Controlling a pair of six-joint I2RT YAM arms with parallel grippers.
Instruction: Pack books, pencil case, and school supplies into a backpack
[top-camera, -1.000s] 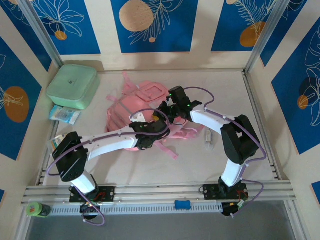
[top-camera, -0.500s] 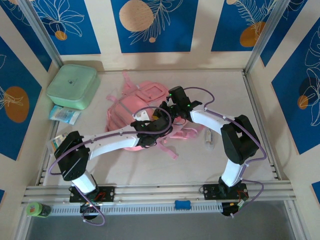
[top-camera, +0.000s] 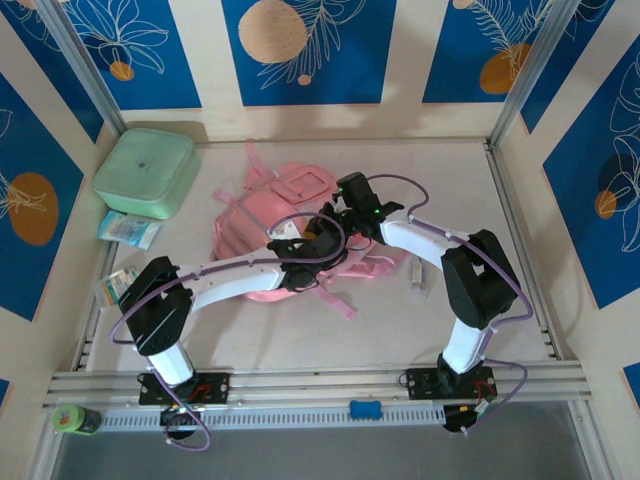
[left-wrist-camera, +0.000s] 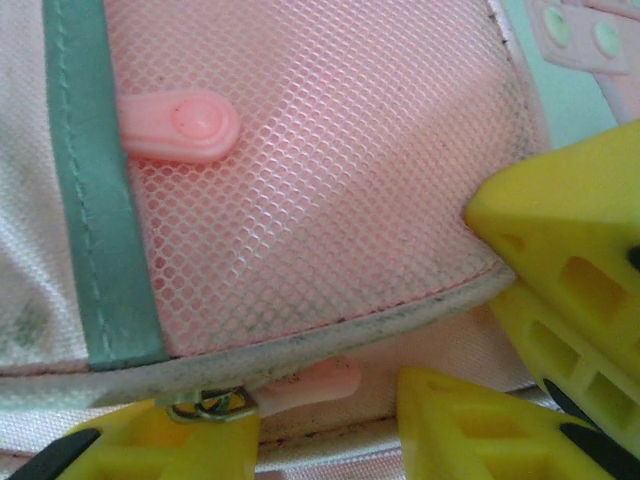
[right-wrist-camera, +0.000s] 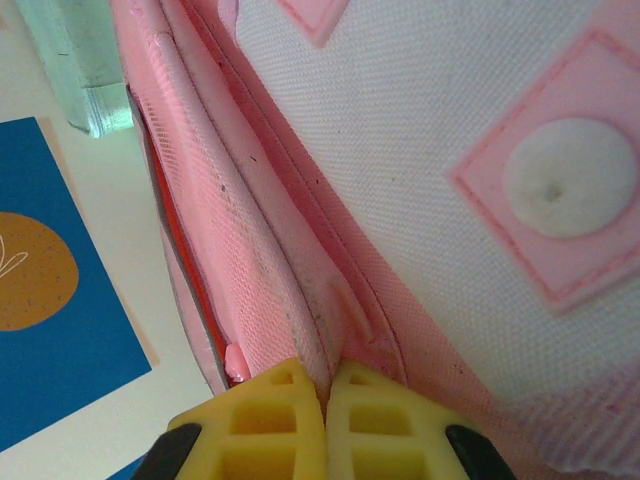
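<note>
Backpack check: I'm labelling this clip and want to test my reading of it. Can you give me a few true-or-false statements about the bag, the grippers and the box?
1. The right gripper is shut on a fold of the backpack. True.
2. The mint-green box sits on top of the backpack. False: it stands apart from the bag, at the table's far left corner.
3. A pink zipper pull lies between the left gripper's fingers. True.
4. The left gripper's jaws are pressed together. False: a gap shows between them.
5. The backpack hangs over the table's near edge. False: it lies flat near the middle.
</note>
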